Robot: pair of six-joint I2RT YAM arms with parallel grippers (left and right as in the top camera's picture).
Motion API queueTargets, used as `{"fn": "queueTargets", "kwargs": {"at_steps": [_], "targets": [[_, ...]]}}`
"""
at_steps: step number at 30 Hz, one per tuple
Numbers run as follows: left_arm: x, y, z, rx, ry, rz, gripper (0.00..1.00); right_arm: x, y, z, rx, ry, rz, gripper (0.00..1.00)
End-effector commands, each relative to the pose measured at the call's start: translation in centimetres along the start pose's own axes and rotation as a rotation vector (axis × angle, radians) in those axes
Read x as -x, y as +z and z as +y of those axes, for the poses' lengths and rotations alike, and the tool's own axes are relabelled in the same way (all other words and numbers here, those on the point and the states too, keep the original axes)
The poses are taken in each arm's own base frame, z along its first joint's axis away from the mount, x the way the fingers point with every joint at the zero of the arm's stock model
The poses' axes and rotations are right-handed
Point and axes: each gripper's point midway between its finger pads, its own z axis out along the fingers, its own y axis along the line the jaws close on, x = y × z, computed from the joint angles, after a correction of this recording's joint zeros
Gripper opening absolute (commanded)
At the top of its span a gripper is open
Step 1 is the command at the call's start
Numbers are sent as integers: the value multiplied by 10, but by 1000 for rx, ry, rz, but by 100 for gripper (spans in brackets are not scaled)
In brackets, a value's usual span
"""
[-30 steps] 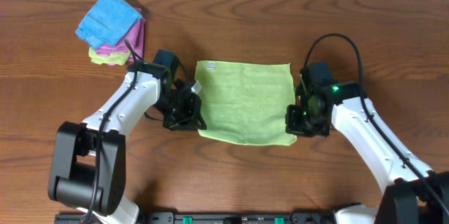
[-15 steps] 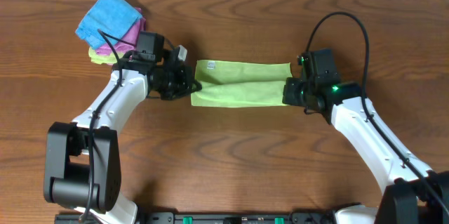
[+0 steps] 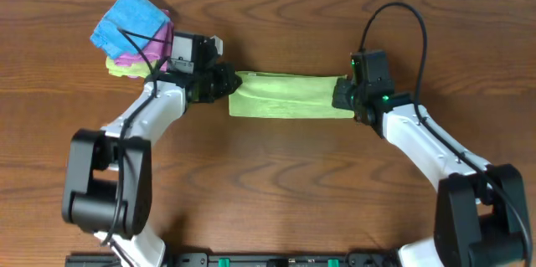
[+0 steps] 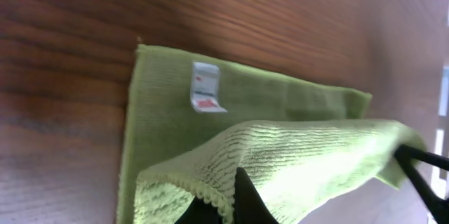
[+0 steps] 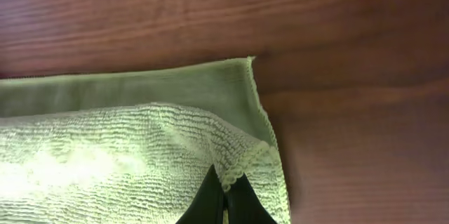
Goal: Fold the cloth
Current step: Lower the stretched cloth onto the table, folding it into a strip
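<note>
Lime-green cloth (image 3: 289, 96) doubled into a narrow strip
Its ribbed upper layer's hemmed corners are pinched shut in the left tool (image 3: 228, 84) and right tool (image 3: 342, 96).

White left arm (image 3: 149, 115) and right arm (image 3: 423, 137), black joints, looping black cables (image 3: 392, 12), green light (image 3: 385, 97), black jaws.
</note>
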Motion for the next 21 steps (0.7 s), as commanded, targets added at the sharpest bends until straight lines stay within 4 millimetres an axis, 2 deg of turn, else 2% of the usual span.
{"fn": "queueTargets", "kwargs": {"at_steps": [1, 7, 14, 16, 17, 20, 21], "targets": [[0, 11, 14, 35, -27, 2, 6, 0, 11, -4, -38, -22, -12, 1], [-2, 25, 25, 45, -43, 11, 6, -4, 27, -10, -71, -35, -6, 1], [-6, 32, 31, 50, -56, 26, 7, 1, 29, -13, -86, -41, -32, 3], [-6, 32, 31, 50, -48, 26, 25, -1, 29, -13, -89, -42, -24, 12], [-6, 32, 31, 50, -45, 27, 34, -2, 29, -14, -90, -42, -21, 20], [-7, 31, 31, 43, -15, 36, 52, -7, 28, -16, -101, -45, 5, 42], [-8, 31, 30, 37, -11, 40, 56, -9, 26, -17, -104, -46, 14, 46]]}}
